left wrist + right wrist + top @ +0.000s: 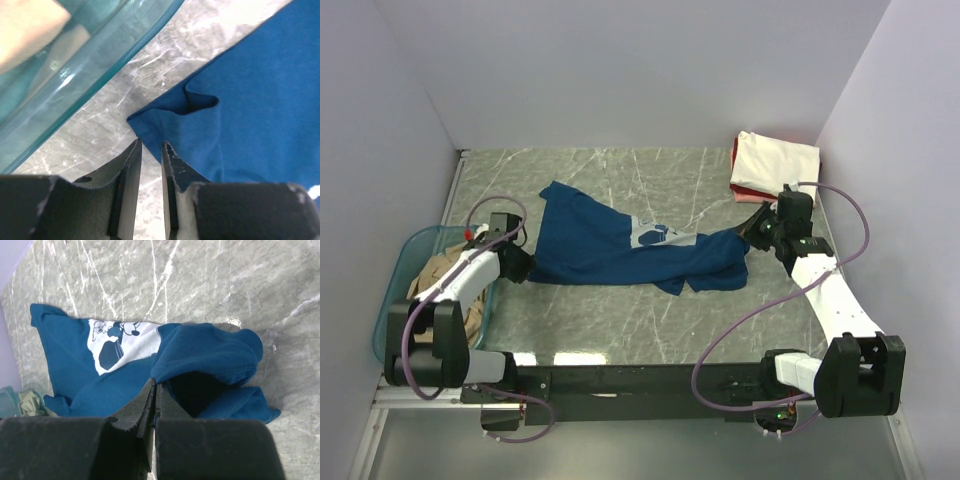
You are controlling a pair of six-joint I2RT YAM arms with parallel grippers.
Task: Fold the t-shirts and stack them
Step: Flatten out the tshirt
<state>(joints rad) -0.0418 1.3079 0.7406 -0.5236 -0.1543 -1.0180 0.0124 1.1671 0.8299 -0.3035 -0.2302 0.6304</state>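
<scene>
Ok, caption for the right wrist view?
Right gripper shut on a fold of the navy t-shirt, mouse print showing, marble table beneath.

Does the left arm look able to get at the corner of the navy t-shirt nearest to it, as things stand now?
Probably yes. The left gripper hangs right at the corner of the navy t-shirt, jaws slightly apart, with nothing in between. The teal tub stands to one side, out of the path.
</scene>
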